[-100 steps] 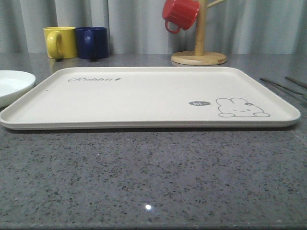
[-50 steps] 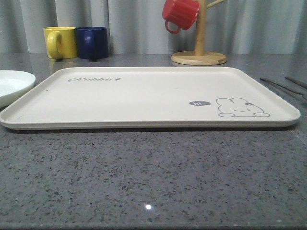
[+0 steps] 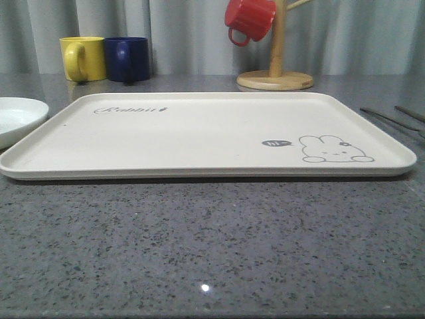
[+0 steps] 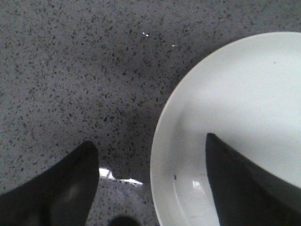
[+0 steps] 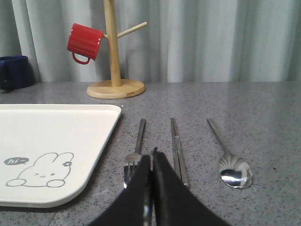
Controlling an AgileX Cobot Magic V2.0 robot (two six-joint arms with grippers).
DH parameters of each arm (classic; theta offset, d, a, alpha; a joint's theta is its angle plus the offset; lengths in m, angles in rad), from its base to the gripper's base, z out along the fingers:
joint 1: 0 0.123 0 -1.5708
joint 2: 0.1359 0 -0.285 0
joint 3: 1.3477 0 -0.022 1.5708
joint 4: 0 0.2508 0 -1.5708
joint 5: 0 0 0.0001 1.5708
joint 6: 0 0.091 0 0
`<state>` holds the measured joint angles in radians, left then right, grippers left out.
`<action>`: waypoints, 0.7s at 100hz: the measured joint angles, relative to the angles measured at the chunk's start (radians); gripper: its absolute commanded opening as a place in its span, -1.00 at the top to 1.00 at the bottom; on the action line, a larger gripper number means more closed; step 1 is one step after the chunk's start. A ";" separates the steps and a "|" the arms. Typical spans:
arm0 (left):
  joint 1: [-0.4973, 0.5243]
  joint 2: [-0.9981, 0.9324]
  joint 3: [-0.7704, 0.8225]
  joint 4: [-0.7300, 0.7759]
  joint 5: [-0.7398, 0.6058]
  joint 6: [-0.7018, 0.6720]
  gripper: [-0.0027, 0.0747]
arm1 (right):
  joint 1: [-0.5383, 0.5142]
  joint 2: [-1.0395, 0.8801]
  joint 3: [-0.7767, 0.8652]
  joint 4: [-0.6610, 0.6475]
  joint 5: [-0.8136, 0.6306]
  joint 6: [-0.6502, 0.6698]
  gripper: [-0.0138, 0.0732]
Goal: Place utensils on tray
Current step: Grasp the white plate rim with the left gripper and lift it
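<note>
On the grey speckled worktop (image 3: 212,252), the cream tray (image 3: 199,136) lies flat just beyond the bare near strip, its surface carrying only the printed rabbit drawing toward 4 o'clock and the "Rabbit" script toward 10 o'clock.

At the tray's 9 o'clock side sits the white plate (image 3: 16,118), just beside the tray's rim but apart from it. In the left wrist view the left hand (image 4: 150,183) is spread wide over the plate (image 4: 235,132): one finger (image 4: 244,188) is over the plate's inside, the other over the worktop outside the rim. Whether either finger touches cannot be told.

At the tray's 3 o'clock side the fork (image 5: 136,150), knife (image 5: 178,148) and spoon (image 5: 230,162) lie side by side on the worktop, roughly parallel, apart from each other, fork nearest the tray. The right hand (image 5: 151,162) has its fingers pressed together, tips between fork and knife, holding nothing that can be seen.

Farther back, at 11 o'clock, a yellow mug (image 3: 83,58) and a navy mug (image 3: 127,58) stand touching. At 1 o'clock a wooden mug tree (image 3: 276,56) holds a red mug (image 3: 249,20) on a peg, before a pale curtain (image 3: 192,33).
</note>
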<state>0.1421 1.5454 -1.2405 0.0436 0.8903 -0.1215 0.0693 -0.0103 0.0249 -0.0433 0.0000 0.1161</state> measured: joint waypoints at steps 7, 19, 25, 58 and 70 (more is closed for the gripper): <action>0.002 0.043 -0.020 -0.002 0.002 0.005 -0.27 | 0.000 0.000 0.000 0.000 0.000 0.000 0.84; 0.002 0.097 -0.029 -0.006 0.003 0.009 -0.27 | 0.000 0.000 0.000 0.000 0.000 0.000 0.84; 0.002 0.120 -0.029 -0.006 0.004 0.009 -0.27 | 0.000 0.000 0.000 0.000 0.000 0.000 0.84; 0.002 0.153 -0.042 -0.021 0.010 0.027 0.45 | 0.000 0.000 0.000 0.000 0.000 0.000 0.84; 0.002 0.157 -0.042 -0.023 0.010 0.044 0.97 | 0.000 0.000 0.000 0.000 0.000 0.000 0.84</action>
<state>0.1444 1.7024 -1.2827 0.0202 0.9007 -0.0775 0.0693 -0.0103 0.0249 -0.0433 0.0000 0.1161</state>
